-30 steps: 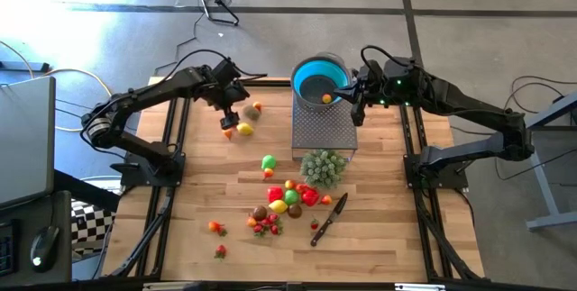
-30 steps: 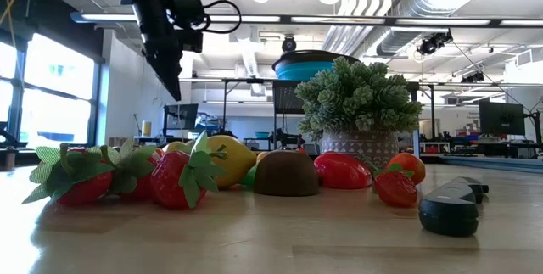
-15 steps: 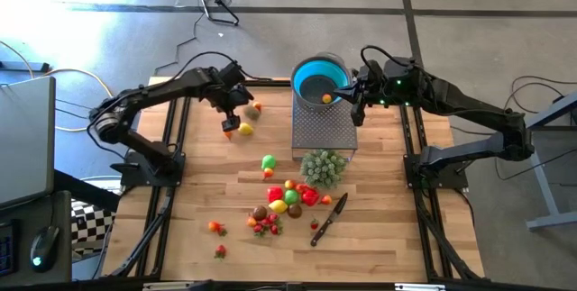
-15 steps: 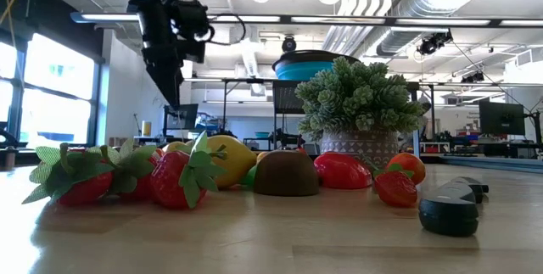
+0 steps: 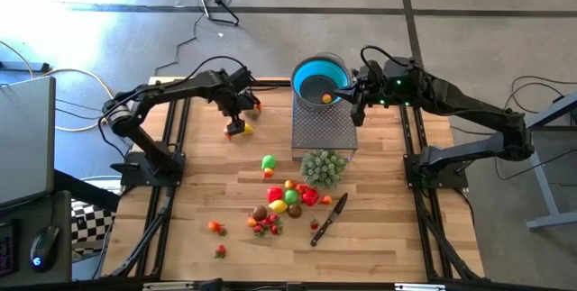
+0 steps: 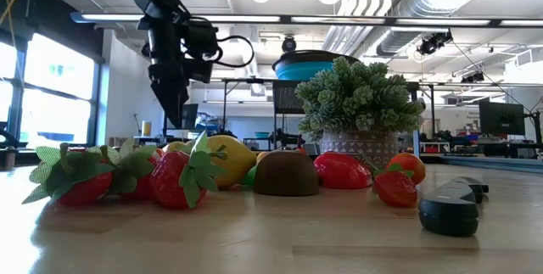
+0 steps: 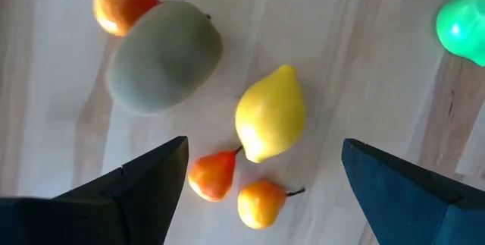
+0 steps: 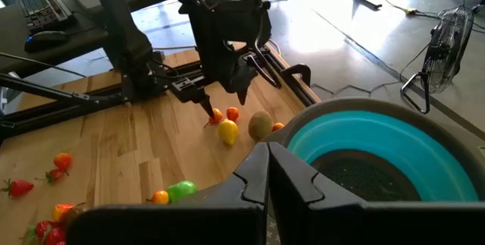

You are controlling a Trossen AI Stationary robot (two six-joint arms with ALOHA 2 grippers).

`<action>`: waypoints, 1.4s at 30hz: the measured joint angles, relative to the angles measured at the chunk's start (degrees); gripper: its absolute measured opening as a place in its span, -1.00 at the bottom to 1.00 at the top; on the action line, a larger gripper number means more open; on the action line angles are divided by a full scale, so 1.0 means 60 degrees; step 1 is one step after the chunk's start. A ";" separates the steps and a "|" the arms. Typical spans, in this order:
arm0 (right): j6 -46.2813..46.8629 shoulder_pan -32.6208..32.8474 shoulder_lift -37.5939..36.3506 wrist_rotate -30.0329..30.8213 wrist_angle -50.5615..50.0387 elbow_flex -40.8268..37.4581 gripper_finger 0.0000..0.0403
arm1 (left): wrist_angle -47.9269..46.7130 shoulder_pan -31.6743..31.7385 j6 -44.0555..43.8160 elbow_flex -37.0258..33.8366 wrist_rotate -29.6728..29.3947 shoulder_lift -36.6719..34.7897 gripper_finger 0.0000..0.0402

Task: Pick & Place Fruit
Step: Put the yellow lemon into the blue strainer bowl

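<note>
Hovering my left claw (image 7: 258, 169), fingers apart, now directly over the lemon (image 7: 270, 114); it has come down toward the table (image 5: 198, 192). Grasp looks next. Right claw (image 8: 269, 171), pressed together, waits at the bowl (image 5: 317, 82).

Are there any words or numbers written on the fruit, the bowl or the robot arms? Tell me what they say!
No words, numbers or labels can be read in any view.
Small toy fruits: plain, no writing.
Round blue bowl: plain, no writing.
Black-handled knife: no marking that shows.
Left gripper and right gripper: dark, no readable label.
Room behind the table in the low view: screens too far off to read.
</note>
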 joint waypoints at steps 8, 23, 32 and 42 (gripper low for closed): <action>-0.0015 0.0000 0.0000 0.0238 -0.0004 0.0000 -0.99 | 0.0120 -0.0544 0.0003 0.0000 -0.0292 0.0474 0.70; -0.0015 0.0000 0.0000 0.0248 -0.0044 0.0000 -0.99 | 0.0574 -0.0622 -0.0219 0.0000 -0.0739 0.1226 0.70; -0.0015 0.0000 0.0000 0.0248 -0.0044 0.0001 -0.99 | 0.0799 -0.0622 -0.0252 0.0000 -0.0725 0.1219 0.70; -0.0015 0.0000 0.0000 0.0248 -0.0044 0.0000 -0.99 | 0.0940 -0.0622 -0.0397 0.0000 -0.0757 0.1216 0.70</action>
